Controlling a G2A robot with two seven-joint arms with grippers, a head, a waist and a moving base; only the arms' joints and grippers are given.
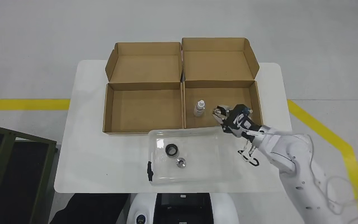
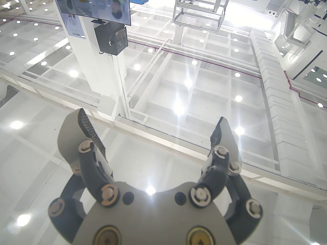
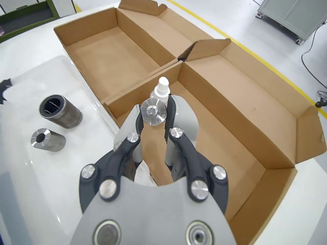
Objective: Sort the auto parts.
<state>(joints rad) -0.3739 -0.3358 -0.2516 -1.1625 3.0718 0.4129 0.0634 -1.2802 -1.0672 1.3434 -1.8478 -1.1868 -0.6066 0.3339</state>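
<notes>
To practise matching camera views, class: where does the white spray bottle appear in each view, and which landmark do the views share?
Top view: the white spray bottle stands in the right cardboard box, in its near-left corner.
Left wrist view: aimed up at the ceiling.
Right wrist view: the bottle stands just beyond the right gripper, shut on a metal disc part.
Shared landmark: the box's left wall, beside the bottle.

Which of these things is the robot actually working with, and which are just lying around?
Part of the job: right gripper, shut on a silver part; dark sleeve and silver bushing in the clear tray; white bottle in the right box; left box.
Just lying about: grey cabinet; yellow floor line.
</notes>
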